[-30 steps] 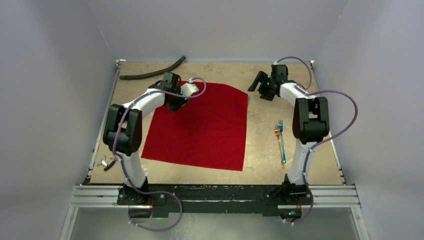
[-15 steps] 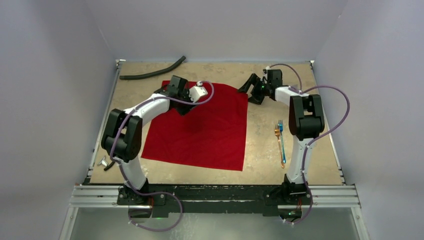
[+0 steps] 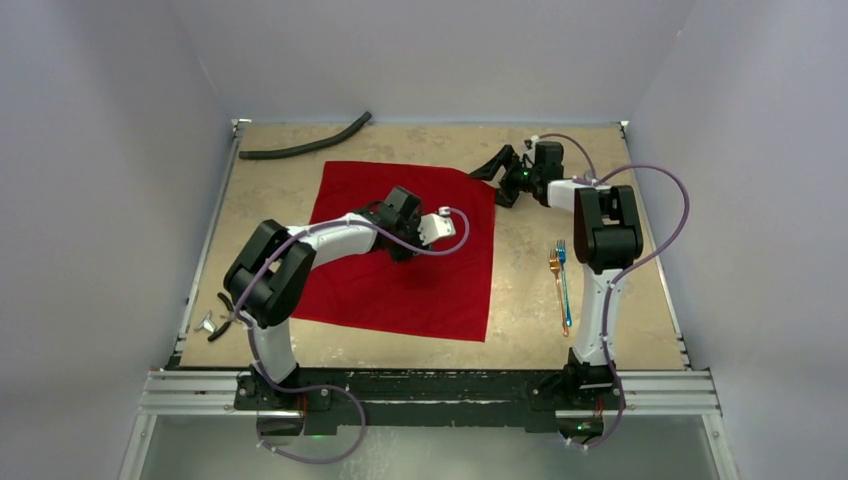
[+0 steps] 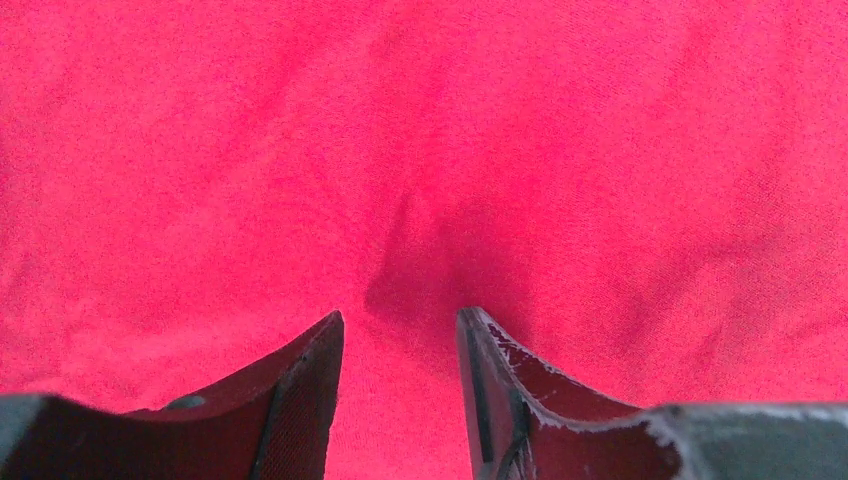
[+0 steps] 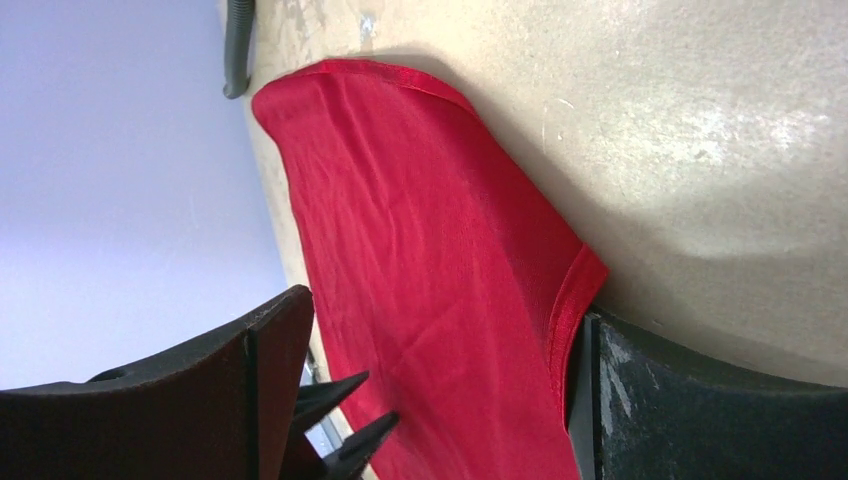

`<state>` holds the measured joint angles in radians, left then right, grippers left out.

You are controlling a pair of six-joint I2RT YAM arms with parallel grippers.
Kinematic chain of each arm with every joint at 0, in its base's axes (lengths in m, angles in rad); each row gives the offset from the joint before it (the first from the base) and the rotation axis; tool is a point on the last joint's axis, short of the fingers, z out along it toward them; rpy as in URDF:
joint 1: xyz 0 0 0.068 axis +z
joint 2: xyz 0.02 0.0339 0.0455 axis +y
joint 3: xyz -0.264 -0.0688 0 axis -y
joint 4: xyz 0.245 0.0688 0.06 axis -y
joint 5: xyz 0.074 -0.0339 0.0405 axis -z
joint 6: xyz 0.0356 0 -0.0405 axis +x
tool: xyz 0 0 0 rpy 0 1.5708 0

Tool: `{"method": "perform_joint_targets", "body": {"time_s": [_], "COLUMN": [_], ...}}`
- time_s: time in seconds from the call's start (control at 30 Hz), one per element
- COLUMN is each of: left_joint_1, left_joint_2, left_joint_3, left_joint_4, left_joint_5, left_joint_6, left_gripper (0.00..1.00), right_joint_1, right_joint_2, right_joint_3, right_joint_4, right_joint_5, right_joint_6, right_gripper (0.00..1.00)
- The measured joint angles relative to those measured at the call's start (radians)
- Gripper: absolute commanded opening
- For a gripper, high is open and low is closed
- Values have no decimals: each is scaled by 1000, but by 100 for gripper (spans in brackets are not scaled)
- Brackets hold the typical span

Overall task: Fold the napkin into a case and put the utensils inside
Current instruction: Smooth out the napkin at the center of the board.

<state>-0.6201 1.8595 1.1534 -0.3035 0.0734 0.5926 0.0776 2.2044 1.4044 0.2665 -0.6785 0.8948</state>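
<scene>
My left gripper [image 4: 400,320] has swung from the far left corner of the napkin [image 3: 445,285] to its middle, jaws partly spread, pinching nothing; my right gripper [image 5: 445,310] has edged onto the far right corner, spread wide and straddling the hem; I'd seat that corner deep before closing. No case yet — the cloth lies flat; the utensils [image 3: 561,280] rest on the table [image 3: 520,300] beside it.

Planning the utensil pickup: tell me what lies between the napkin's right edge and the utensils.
Only bare tan tabletop lies between the red napkin and the utensils. The top external view shows this.
</scene>
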Motion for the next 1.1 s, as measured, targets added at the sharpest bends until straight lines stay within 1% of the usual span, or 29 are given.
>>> {"method": "perform_joint_targets", "body": {"time_s": [0.17, 0.53, 0.87, 1.1], "left_joint_1": [-51, -57, -57, -57], "left_joint_2": [-19, -35, -46, -46], "left_joint_3": [-40, -79, -105, -105], "left_joint_4": [48, 87, 116, 114], "left_joint_5": [-34, -48, -56, -57], "left_joint_6": [47, 137, 190, 202], "left_gripper": [43, 41, 39, 38], "right_joint_1": [0, -7, -7, -7], "right_joint_2": [23, 37, 29, 29], "right_joint_3": [6, 17, 2, 12], "right_joint_4": [56, 203, 361, 357], "right_joint_5": [-23, -23, -24, -5], "right_joint_6": [45, 93, 48, -6], "right_gripper": [88, 87, 87, 88]}}
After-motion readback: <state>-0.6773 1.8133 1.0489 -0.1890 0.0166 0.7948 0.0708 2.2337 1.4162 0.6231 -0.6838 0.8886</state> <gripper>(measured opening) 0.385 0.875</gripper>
